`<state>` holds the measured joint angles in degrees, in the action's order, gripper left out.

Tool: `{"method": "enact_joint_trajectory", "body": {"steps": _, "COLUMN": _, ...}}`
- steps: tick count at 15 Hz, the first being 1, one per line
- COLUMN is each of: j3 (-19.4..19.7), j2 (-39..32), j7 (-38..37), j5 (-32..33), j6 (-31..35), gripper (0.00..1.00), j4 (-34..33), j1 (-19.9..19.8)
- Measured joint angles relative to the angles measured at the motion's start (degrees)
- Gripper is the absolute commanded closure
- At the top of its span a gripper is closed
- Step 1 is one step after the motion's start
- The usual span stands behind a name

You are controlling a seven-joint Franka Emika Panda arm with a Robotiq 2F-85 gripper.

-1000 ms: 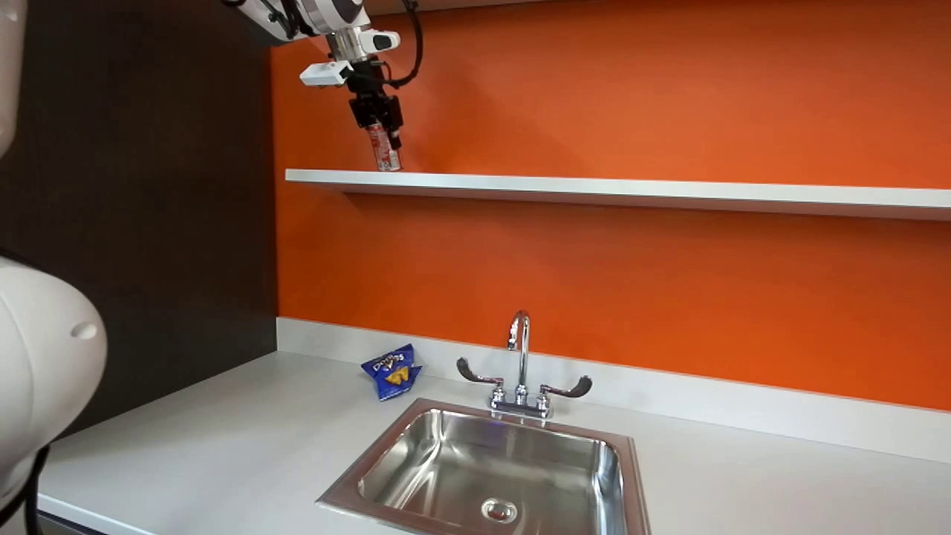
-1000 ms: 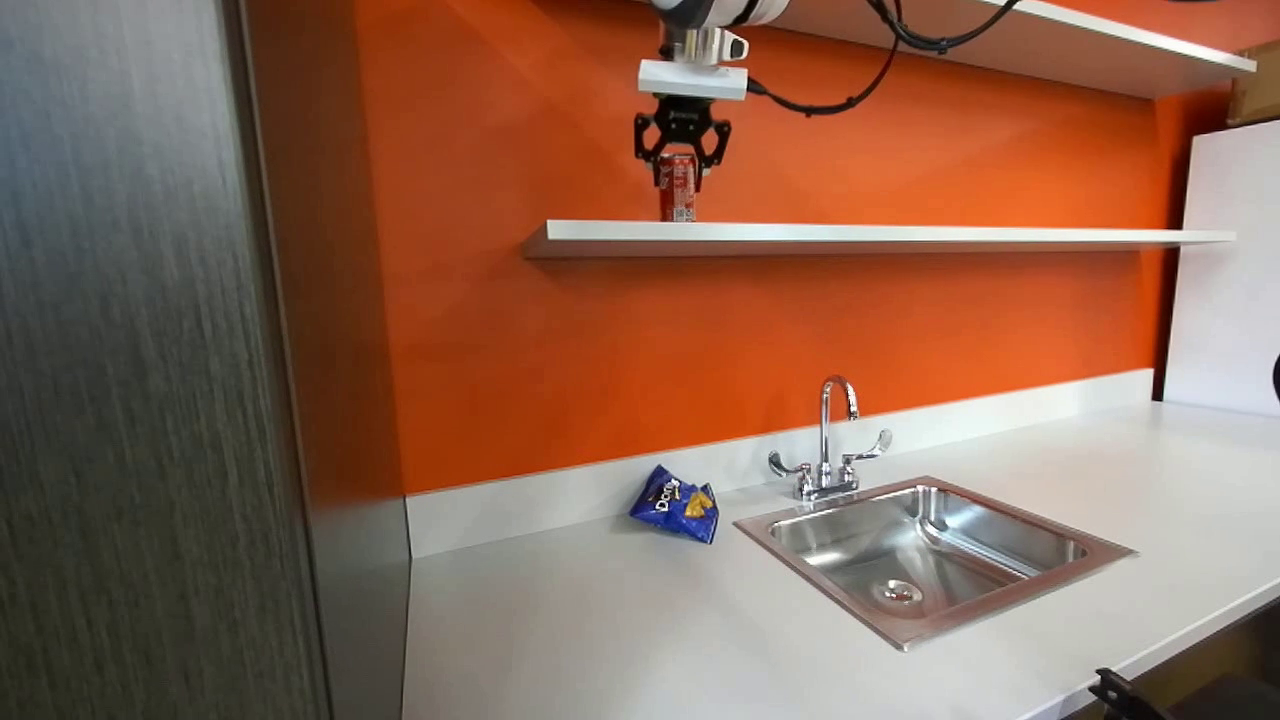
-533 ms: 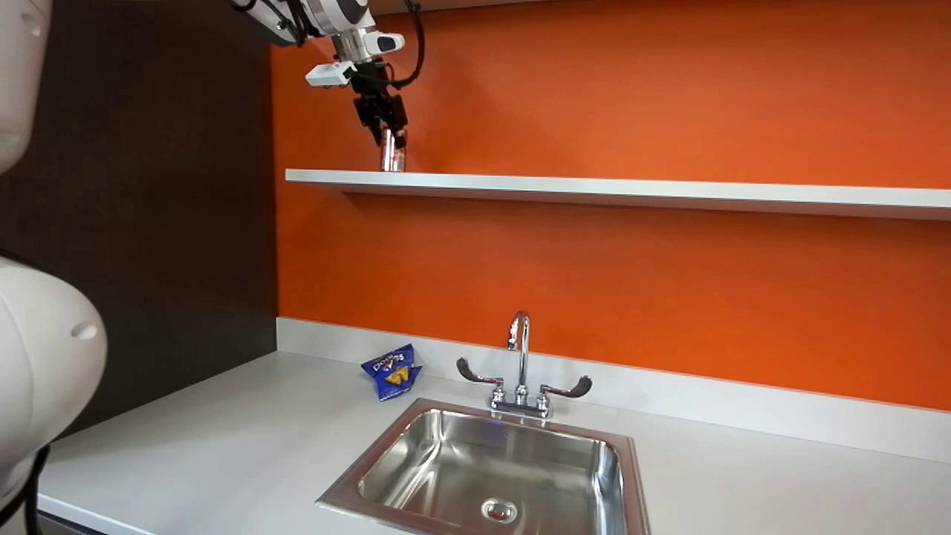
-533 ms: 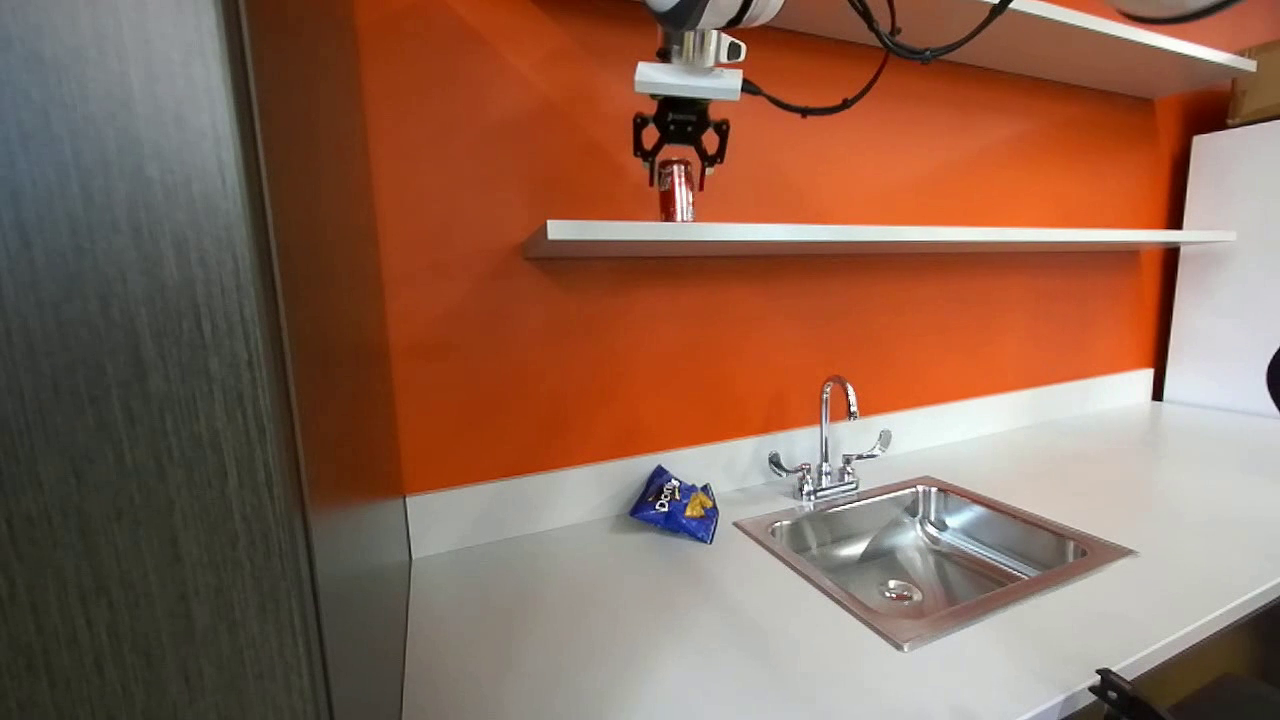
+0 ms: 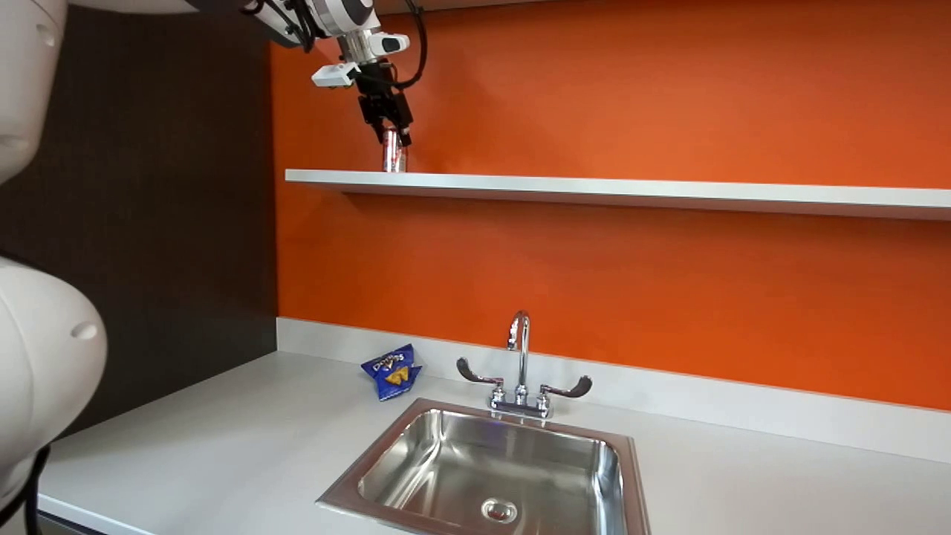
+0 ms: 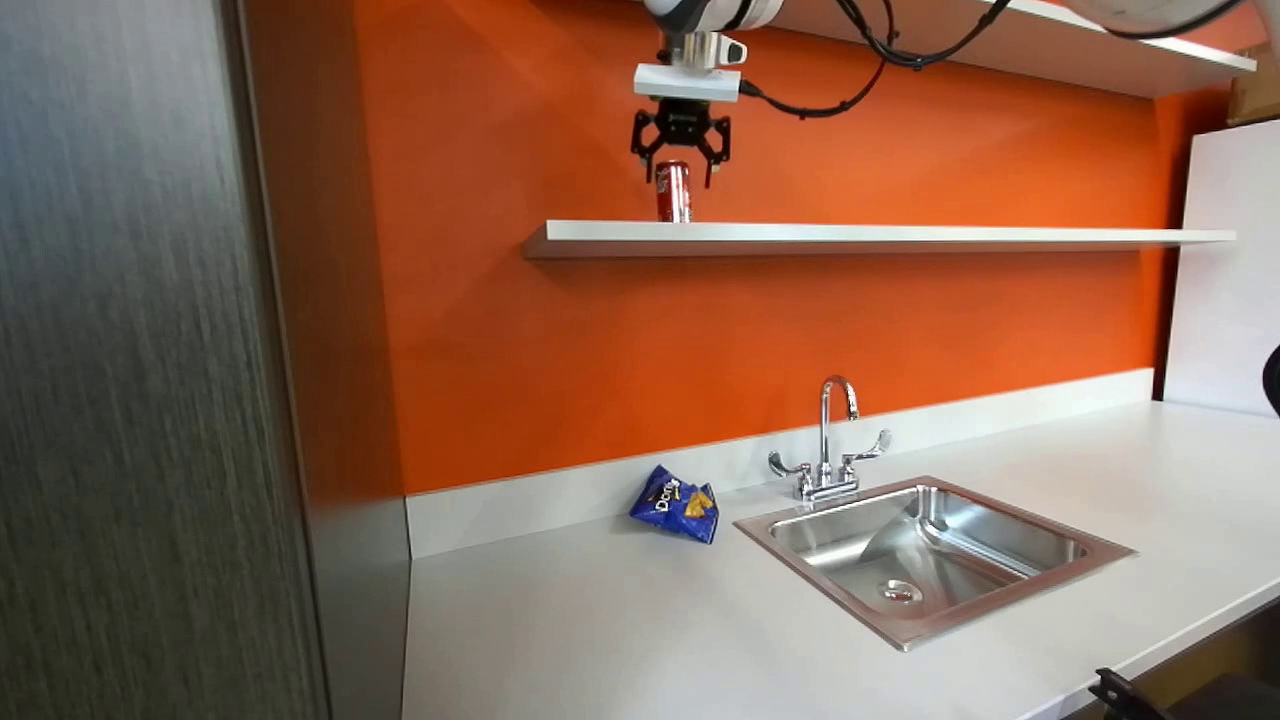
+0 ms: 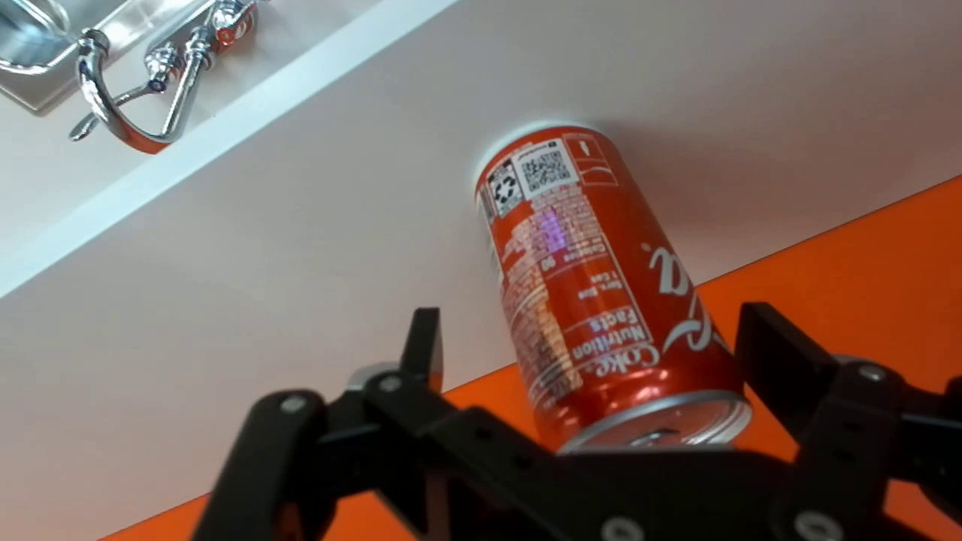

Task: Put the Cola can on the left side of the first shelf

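Black and angular, the two-fingered gripper point(image 7: 591, 323) is seen nearest, low in the wrist view, its jaws spread apart and nothing clasped. Between its fingertips the red, pale-lettered, cylindrical Cola can point(image 7: 594, 278) is stood upright on the long, thin, white wall shelf point(image 5: 594, 186), toward its left end in both exterior views. In the wrist view a gap is shown to the can's left; at the right, where one black finger point(image 7: 778, 357) is set close, contact cannot be ruled out. For the release to be finished well, the gripper should probably be shifted slightly toward that finger's side, then drawn off slowly along its own axis; sideways swing is best avoided until the silvery lid is cleared, or the can may be tipped. By the wrist view alone the pull tab and small print are given; the curved chrome tap point(image 7: 183, 101) is caught at its upper left. A small blue foil snack packet point(image 5: 392, 373) is shown below the shelf in both exterior views, but not there. Farthest off, a brown, seemingly cardboard box point(image 6: 1256, 92) is caught only in an exterior view, upper right.
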<state>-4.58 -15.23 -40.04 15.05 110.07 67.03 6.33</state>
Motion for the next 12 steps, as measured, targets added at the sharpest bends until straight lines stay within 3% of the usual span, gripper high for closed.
{"method": "enact_joint_trajectory", "body": {"steps": 6, "j3": 0.0, "j2": 0.8, "j7": 0.0, "j5": 0.0, "j6": 0.1, "gripper": 0.0, "j4": 1.5, "j1": 0.0}}
{"method": "enact_joint_trajectory", "body": {"steps": 12, "j3": 0.0, "j2": 6.3, "j7": 0.0, "j5": 0.0, "j6": 1.5, "gripper": 0.0, "j4": 8.8, "j1": 0.0}}
